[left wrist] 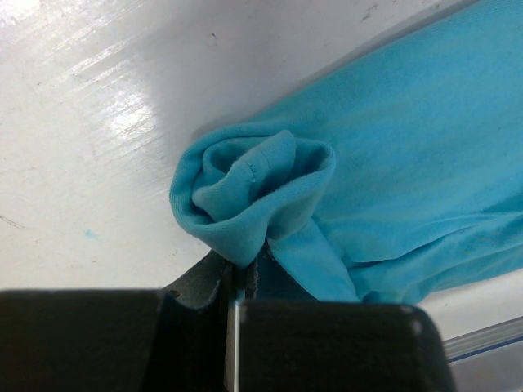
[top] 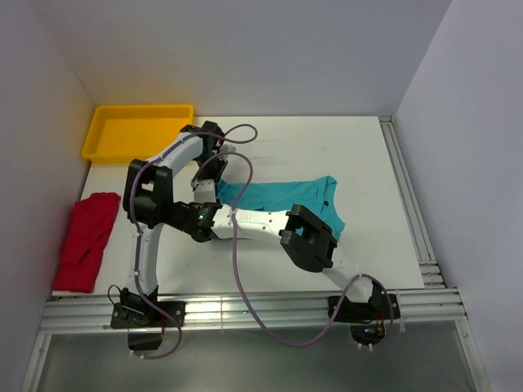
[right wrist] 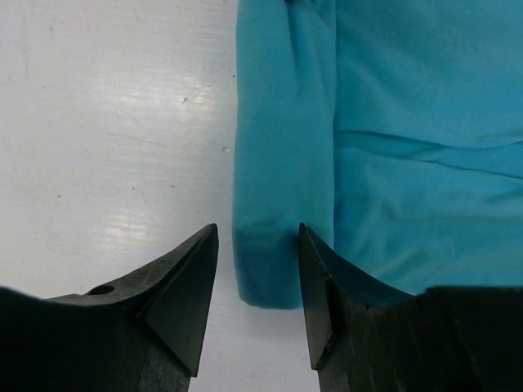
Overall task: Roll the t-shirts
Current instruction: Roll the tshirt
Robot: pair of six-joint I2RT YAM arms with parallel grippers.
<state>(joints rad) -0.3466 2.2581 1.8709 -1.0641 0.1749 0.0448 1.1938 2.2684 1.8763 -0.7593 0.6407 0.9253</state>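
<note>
A yellow tray (top: 91,145) sits on the white table (top: 327,147). Just in front of the tray, a red t-shirt (top: 86,241) lies folded flat. A teal t-shirt (top: 306,196) lies flat, off to the tray's right. The left arm (top: 151,200) and right arm (top: 309,237) bend over its end nearest the tray.

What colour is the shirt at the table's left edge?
Red. The red t-shirt shows only in the top external view.
</note>
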